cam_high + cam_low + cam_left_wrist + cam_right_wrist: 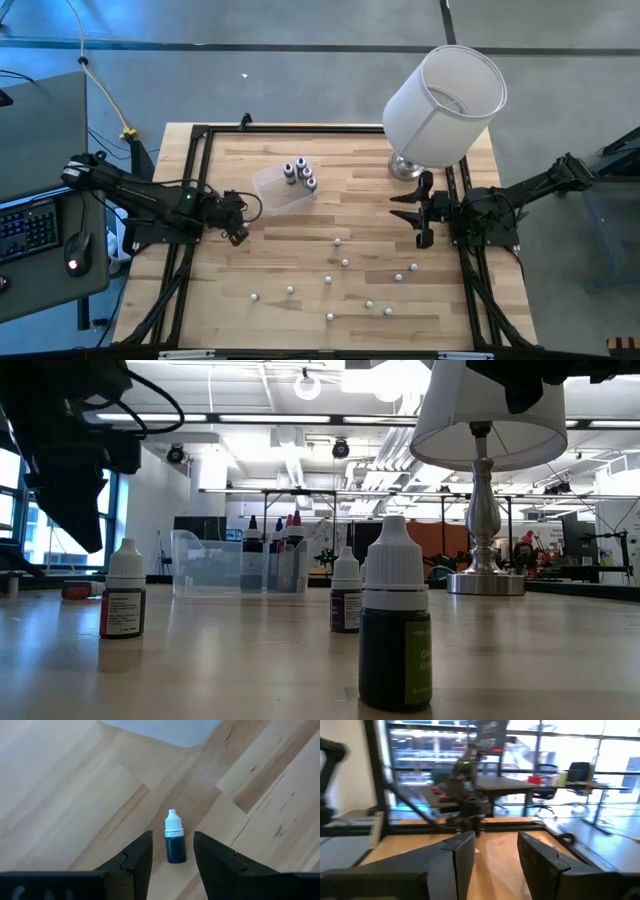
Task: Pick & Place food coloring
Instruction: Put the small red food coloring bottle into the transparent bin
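Several tiny whitish-capped food coloring bottles (345, 263) stand scattered on the wooden table; the low view shows three of them close up (396, 615). More bottles with coloured tops (299, 172) stand in a clear plastic tub (272, 190). My left gripper (236, 228) (172, 836) is open and tipped downward near the table's left side. One dark bottle with a white cap (176, 851) lies on its side between its fingers, with a gap on either side. My right gripper (412, 212) (496, 837) is open and held level at the right side, away from the bottles.
A white lampshade (445, 100) on a metal lamp base (405, 168) stands at the far right corner, close to my right arm. A black frame (195, 180) borders the table. Bare wood lies between the tub and the scattered bottles.
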Controlling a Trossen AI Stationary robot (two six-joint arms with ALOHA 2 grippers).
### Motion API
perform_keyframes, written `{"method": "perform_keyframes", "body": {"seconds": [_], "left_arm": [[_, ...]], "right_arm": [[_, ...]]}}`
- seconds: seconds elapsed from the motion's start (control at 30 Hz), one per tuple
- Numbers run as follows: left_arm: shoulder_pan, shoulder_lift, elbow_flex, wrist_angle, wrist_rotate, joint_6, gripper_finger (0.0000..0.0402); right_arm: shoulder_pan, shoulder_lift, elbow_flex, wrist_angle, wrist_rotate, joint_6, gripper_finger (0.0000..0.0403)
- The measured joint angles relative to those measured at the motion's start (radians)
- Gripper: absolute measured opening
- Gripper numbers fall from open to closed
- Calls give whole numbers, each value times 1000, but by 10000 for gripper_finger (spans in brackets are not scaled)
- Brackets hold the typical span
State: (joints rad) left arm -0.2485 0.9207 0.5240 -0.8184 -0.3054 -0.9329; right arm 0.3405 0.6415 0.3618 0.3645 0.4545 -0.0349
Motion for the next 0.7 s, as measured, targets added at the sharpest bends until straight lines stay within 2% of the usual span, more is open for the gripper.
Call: {"method": "perform_keyframes", "body": {"seconds": [0.23,0.43,0.6,0.7], "left_arm": [[0,103,0,21,35,-42,140],[0,186,0,51,41,-41,140],[0,259,0,75,59,-41,140],[0,307,0,93,71,-41,140]], "right_arm": [[0,0,0,0,164,-43,142],[0,0,0,18,193,-225,142],[0,0,0,177,198,-410,142],[0,0,0,317,231,-444,142]]}}
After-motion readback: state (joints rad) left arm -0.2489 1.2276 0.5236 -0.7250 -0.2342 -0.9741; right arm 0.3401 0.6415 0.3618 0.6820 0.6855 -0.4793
